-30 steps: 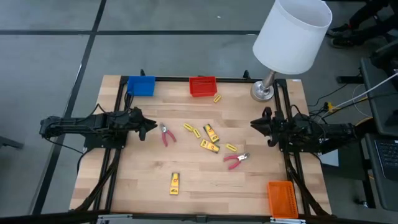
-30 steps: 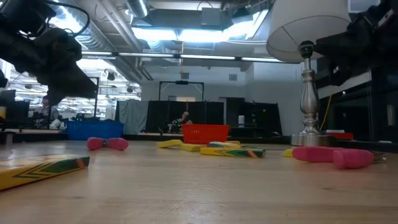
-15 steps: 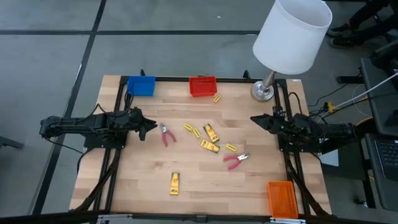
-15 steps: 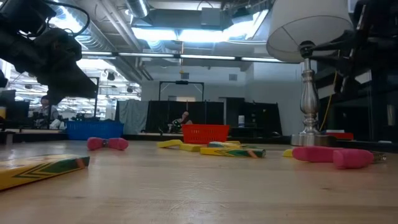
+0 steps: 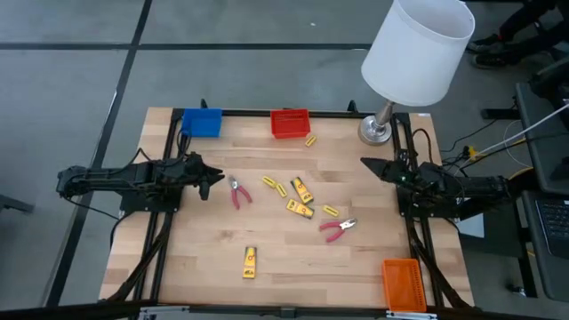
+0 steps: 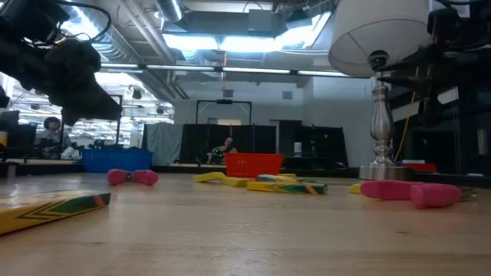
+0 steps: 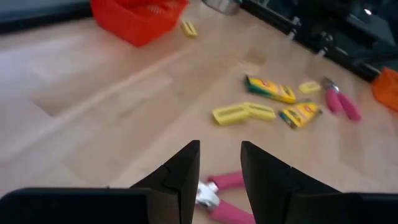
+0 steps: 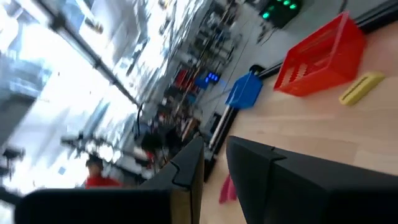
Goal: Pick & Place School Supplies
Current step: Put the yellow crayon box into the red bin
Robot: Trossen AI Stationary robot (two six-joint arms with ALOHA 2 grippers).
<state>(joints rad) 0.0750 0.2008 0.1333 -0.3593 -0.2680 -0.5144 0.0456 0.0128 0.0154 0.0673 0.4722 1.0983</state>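
Observation:
Yellow packets (image 5: pixel 302 189) (image 5: pixel 299 208) (image 5: pixel 250 262) and thinner yellow sticks (image 5: pixel 274 185) (image 5: pixel 330 211) (image 5: pixel 310 140) lie flat on the wooden table. One pink-handled plier tool (image 5: pixel 237 191) lies just ahead of my left gripper (image 5: pixel 213 180), which hovers open above the table; the tool (image 7: pixel 219 198) shows between and below its fingers. The second plier tool (image 5: pixel 338 228) lies right of centre. My right gripper (image 5: pixel 364 163) hangs near the table's right edge by the lamp, held level, open by a narrow gap, touching nothing.
A blue tray (image 5: pixel 202 122) and a red tray (image 5: pixel 290 123) stand at the far edge, and an orange tray (image 5: pixel 403 284) at the near right corner. A white-shaded lamp (image 5: pixel 418 49) stands on its metal base (image 5: pixel 375 132) at the far right. People show in the room beyond.
My right gripper has swung a little toward the table's far edge, tipping up from pointing down at the table to lying about level. Nothing on the table has shifted.

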